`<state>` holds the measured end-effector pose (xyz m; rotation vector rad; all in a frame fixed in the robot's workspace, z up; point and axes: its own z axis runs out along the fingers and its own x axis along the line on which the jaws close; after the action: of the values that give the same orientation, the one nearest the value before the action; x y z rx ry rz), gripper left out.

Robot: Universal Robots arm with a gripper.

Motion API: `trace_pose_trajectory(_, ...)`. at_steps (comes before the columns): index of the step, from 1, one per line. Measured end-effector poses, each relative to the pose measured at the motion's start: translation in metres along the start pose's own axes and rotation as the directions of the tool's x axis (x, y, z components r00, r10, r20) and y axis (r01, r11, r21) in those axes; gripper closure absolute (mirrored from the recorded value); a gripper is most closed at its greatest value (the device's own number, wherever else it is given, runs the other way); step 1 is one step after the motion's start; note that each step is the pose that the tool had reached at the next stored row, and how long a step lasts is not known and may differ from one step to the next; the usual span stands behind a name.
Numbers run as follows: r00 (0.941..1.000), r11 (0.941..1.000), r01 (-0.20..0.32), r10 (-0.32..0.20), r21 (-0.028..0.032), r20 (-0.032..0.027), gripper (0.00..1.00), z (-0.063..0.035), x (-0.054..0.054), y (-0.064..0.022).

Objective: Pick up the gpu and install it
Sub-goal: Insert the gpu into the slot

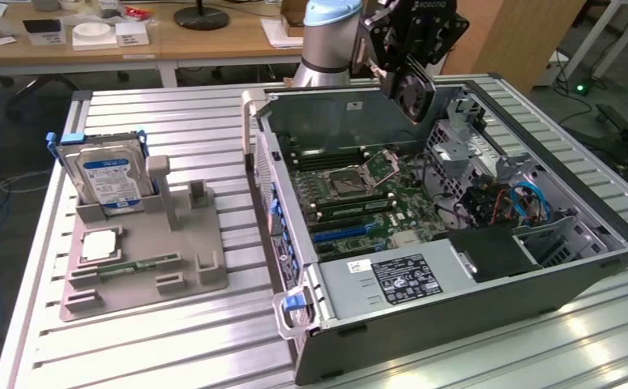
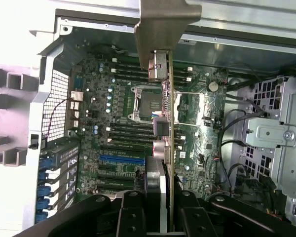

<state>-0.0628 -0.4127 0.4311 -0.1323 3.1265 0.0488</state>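
My gripper (image 1: 407,65) is shut on the gpu (image 1: 413,91) and holds it in the air over the back part of the open computer case (image 1: 573,279). Its round black fan faces the exterior view's left. In the wrist view the gpu (image 2: 170,148) shows edge-on, a thin green board with its metal bracket (image 2: 163,24) at the far end. My gripper (image 2: 165,207) clamps the near end between dark fingers (image 2: 130,212). Below lies the motherboard (image 2: 113,108) with a blue slot (image 2: 121,159) and the CPU socket (image 2: 145,103).
A grey holder (image 1: 184,259) on the slatted table at the exterior view's left carries a silver hard drive (image 1: 103,174), a CPU (image 1: 97,243) and a memory stick (image 1: 135,263). Inside the case are the power supply (image 1: 400,275), cables (image 1: 519,198) and a metal drive cage (image 2: 276,133).
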Motion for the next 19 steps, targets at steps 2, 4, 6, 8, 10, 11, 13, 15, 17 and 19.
trace_pose_trajectory(2, 1.0000, 1.0000, 0.009, -0.009, -0.0018, -0.0001, 0.72, 0.0000, 0.0000, 0.0000)
trace_pose_trajectory(4, 0.9998, 0.9998, 0.020, -0.020, -0.0029, -0.0003, 0.72, 0.0000, 0.0000, 0.0000)
trace_pose_trajectory(6, 0.9995, 0.9995, 0.031, -0.031, -0.0043, -0.0006, 0.72, 0.0000, 0.0000, 0.0000)
trace_pose_trajectory(8, 0.9991, 0.9991, 0.042, -0.042, -0.0057, -0.0007, 0.72, 0.0000, 0.0000, -0.0001)
trace_pose_trajectory(10, 0.9986, 0.9986, 0.052, -0.052, -0.0071, -0.0009, 0.72, 0.0000, 0.0000, -0.0001)
trace_pose_trajectory(11, 0.9984, 0.9983, 0.057, -0.057, -0.0077, -0.0010, 0.72, 0.0000, 0.0000, -0.0002)
trace_pose_trajectory(13, 0.9977, 0.9977, 0.068, -0.068, -0.0082, -0.0012, 0.72, 0.0000, 0.0000, -0.0002)
trace_pose_trajectory(15, 0.9968, 0.9967, 0.080, -0.080, -0.0086, -0.0015, 0.72, 0.0000, 0.0000, -0.0003)
trace_pose_trajectory(17, 0.9955, 0.9955, 0.094, -0.094, -0.0089, -0.0019, 0.72, 0.0000, 0.0000, -0.0004)
trace_pose_trajectory(19, 0.9940, 0.9940, 0.109, -0.109, -0.0091, -0.0023, 0.72, 0.0000, 0.0000, -0.0005)
